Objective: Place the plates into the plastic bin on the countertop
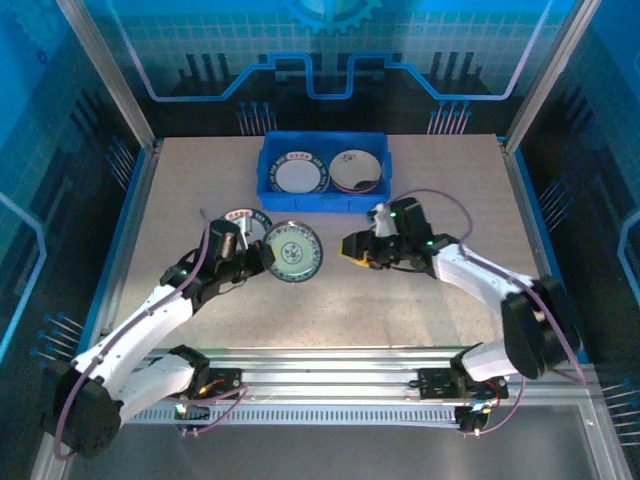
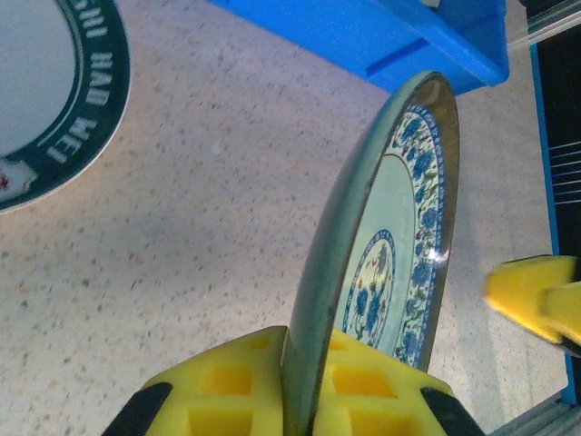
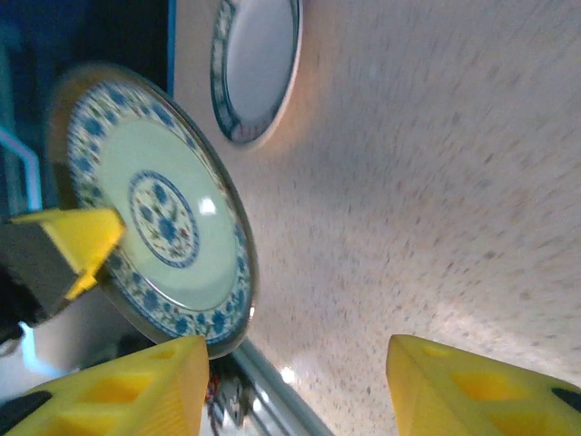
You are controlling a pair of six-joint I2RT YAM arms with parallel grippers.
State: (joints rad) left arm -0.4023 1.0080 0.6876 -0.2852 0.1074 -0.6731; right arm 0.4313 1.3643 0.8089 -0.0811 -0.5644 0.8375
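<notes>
My left gripper is shut on the left rim of a pale green plate with blue flower patterns, and the plate stands tilted on edge above the countertop. A white plate with a dark lettered rim lies flat just behind it. My right gripper is open to the right of the flowered plate, nothing between its fingers. The blue plastic bin at the back holds two plates, a white dark-rimmed one and a paler one.
Metal rails run along the near edge, and blue edging frames the sides. Bare countertop lies on both sides of the bin and in front of the arms. One yellow finger of the right gripper shows at the right edge of the left wrist view.
</notes>
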